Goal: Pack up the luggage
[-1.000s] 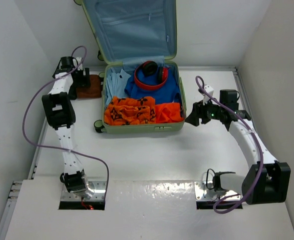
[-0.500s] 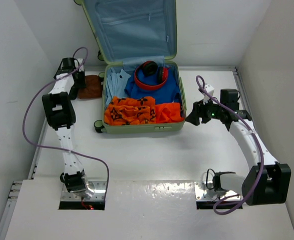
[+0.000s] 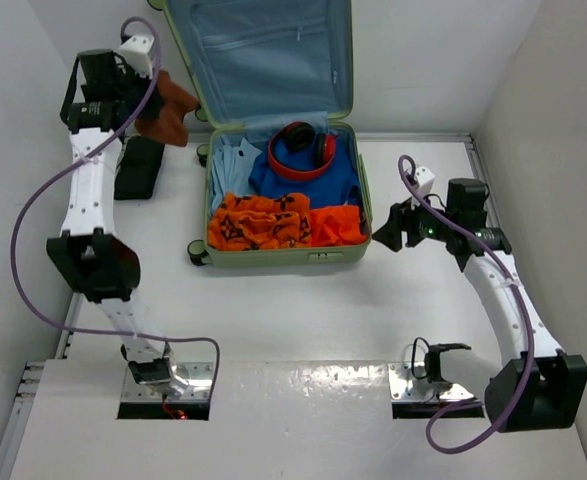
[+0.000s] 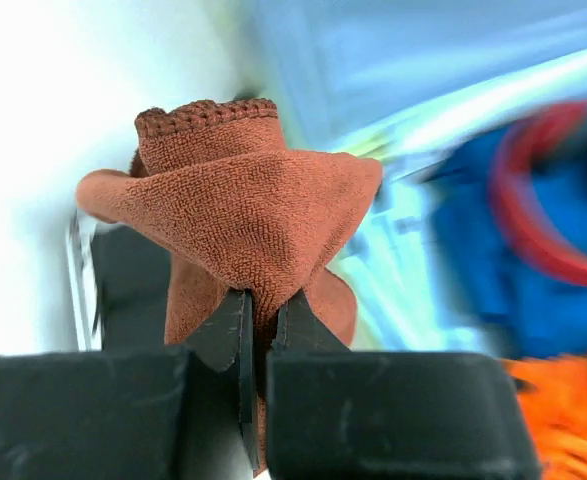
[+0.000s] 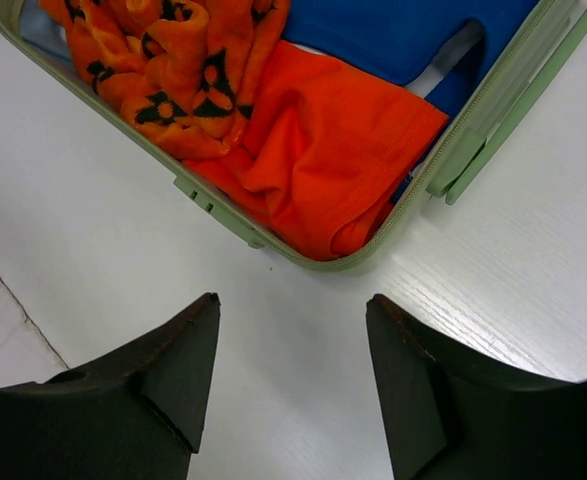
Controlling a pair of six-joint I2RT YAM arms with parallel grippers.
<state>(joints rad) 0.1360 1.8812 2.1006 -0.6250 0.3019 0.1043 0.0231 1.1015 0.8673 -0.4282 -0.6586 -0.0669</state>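
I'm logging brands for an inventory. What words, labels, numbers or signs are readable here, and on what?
None can be read. The luggage, red headphones and brown cloth show no lettering; the black marks on the orange cloth are a pattern, not letters.

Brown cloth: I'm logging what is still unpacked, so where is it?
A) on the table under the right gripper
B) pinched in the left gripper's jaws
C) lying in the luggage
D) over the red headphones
B: the brown cloth hangs between the shut jaws of the left gripper, beside the lid of the luggage, not inside.
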